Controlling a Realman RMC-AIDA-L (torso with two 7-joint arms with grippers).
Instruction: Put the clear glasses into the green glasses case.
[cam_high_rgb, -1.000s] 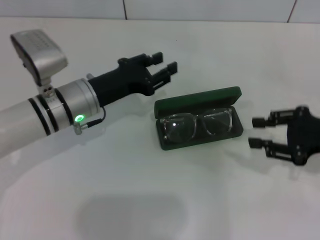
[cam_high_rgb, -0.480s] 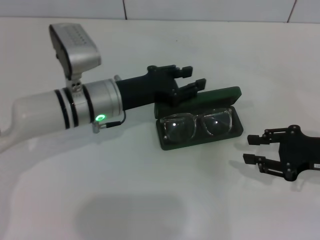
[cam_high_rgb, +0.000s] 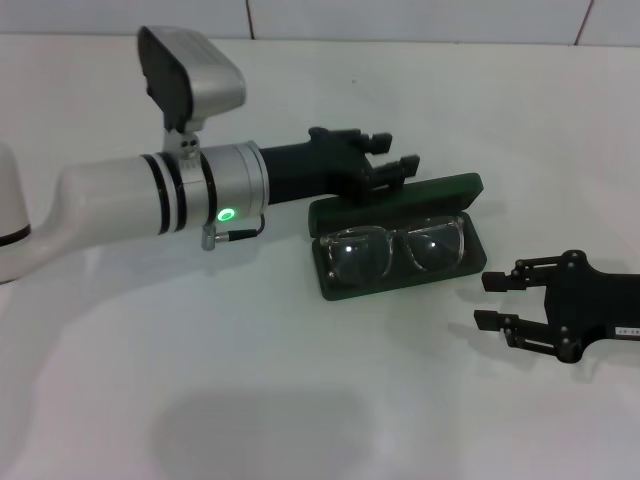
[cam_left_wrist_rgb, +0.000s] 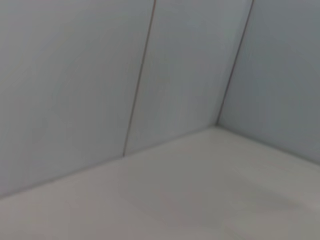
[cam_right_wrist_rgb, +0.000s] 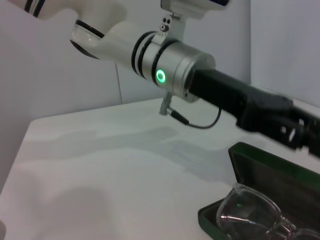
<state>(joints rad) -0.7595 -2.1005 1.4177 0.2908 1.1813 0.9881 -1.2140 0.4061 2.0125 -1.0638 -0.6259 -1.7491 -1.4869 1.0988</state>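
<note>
Now: clear glasses (cam_high_rgb: 395, 252) already lying in green glasses case (cam_high_rgb: 400, 243), lid up, long axis across me. My left hand (cam_high_rgb: 385, 163) just behind lid's left end, fingers slightly parted, empty. Right hand (cam_high_rgb: 492, 301) open, low on table (cam_high_rgb: 300, 400), just off case's right end. Left nearer lid.

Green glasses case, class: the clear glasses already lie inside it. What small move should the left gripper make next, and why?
Probably push the raised lid forward and down. The clear glasses lie folded in the green glasses case, and the left gripper sits just behind the lid; the right gripper waits, open, beside the case.
</note>
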